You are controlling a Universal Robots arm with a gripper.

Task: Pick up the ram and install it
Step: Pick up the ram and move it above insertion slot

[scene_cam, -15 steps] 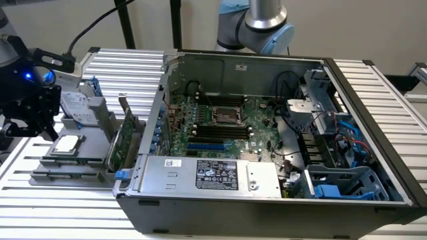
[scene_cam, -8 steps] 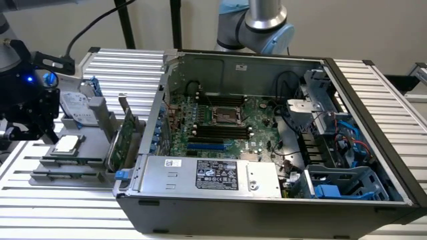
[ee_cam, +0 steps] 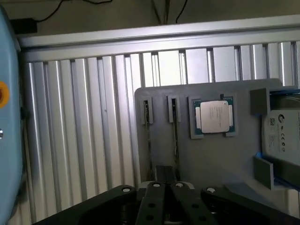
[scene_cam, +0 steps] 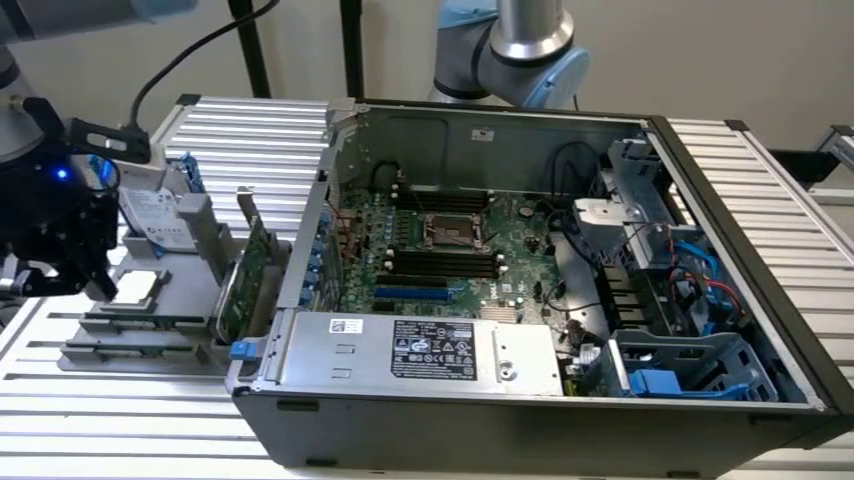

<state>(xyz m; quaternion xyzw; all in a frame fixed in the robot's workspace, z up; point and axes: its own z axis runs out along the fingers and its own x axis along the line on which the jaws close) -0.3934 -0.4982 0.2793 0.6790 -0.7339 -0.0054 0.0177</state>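
An open computer case (scene_cam: 400,410) lies on its side across a ribbed metal counter (scene_cam: 747,190). It takes up the centre and right of the exterior view, with its green motherboard (scene_cam: 527,225) laid bare. The long black memory slots (scene_cam: 441,263) at the board's middle look vacant, as far as can be judged.

At the exterior view's left, just beside the case, stands a grey parts tray (scene_cam: 147,330). It carries a boxy hard drive (scene_cam: 154,215) at its far end, a tall green card (scene_cam: 247,275) on edge nearest the case, and a square processor (scene_cam: 140,287) lying flat. The black gripper (scene_cam: 64,288) hangs low over the tray's outer side, next to the processor.

In the wrist view the ram (ee_cam: 176,140), a thin stick on edge, sits in one of two narrow grooves in the tray. It is beside the processor and well apart from the hard drive. The jaws are drawn narrow, their tips all but meeting short of the stick's near end; they do not pinch it.

On this showing the work is at its first stage. The gripper is still short of the ram, the stick is not yet lifted from its groove, and nothing is seated in the board.
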